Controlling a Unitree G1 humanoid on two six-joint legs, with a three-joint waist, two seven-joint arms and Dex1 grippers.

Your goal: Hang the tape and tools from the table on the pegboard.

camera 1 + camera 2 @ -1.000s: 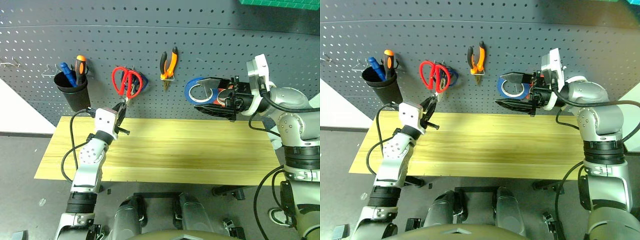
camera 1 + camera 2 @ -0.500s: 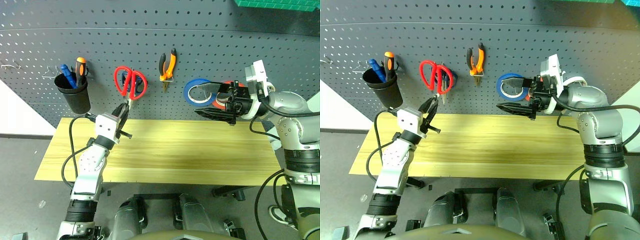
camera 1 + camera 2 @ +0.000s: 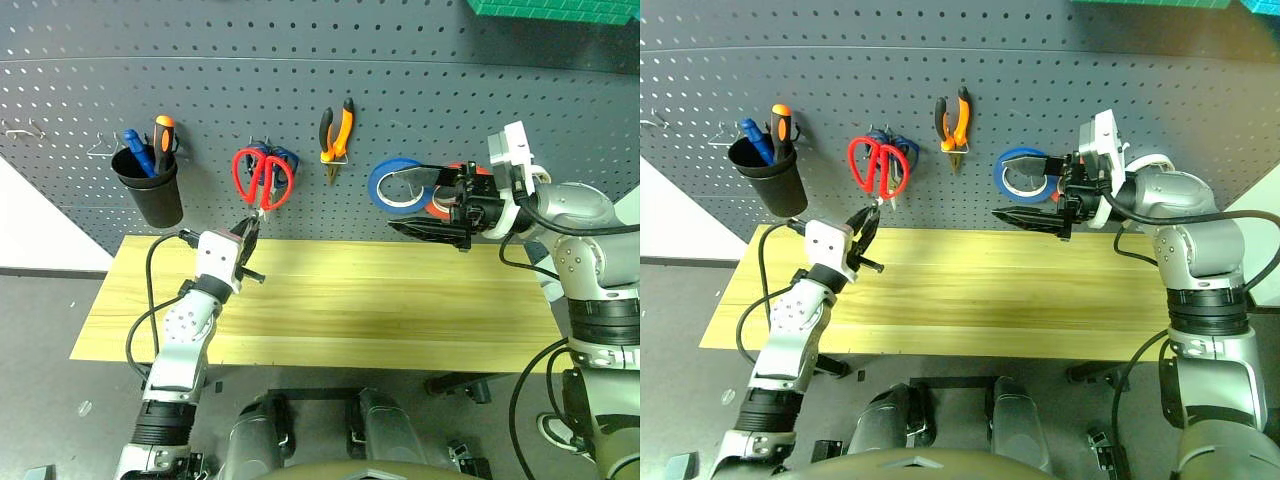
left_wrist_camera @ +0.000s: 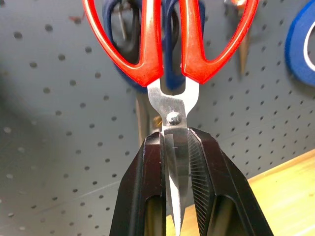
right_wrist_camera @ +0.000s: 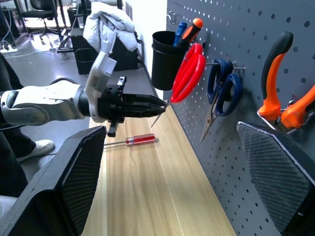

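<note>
My left gripper (image 3: 251, 218) is shut on the blades of the red-handled scissors (image 3: 263, 177), handles up against the dark pegboard (image 3: 450, 90). The handles (image 5: 187, 73) sit at the tip of the hook that carries blue scissors (image 5: 224, 88); I cannot tell if they are on it. The orange-and-black pliers (image 3: 338, 130) hang on the board. The blue tape (image 3: 397, 185) hangs at the board, by the tips of my open right gripper (image 3: 412, 200). A red-handled screwdriver (image 5: 130, 140) lies on the yellow table (image 3: 380, 300) below my left hand.
A black cup (image 3: 155, 195) with a blue and an orange screwdriver hangs at the board's left. A red tape roll (image 3: 440, 205) sits behind my right gripper. Bare hooks (image 3: 25, 128) stick out at the far left.
The red scissors in my left gripper stand more upright and a little lower against the board. My right gripper has stayed by the blue tape.
</note>
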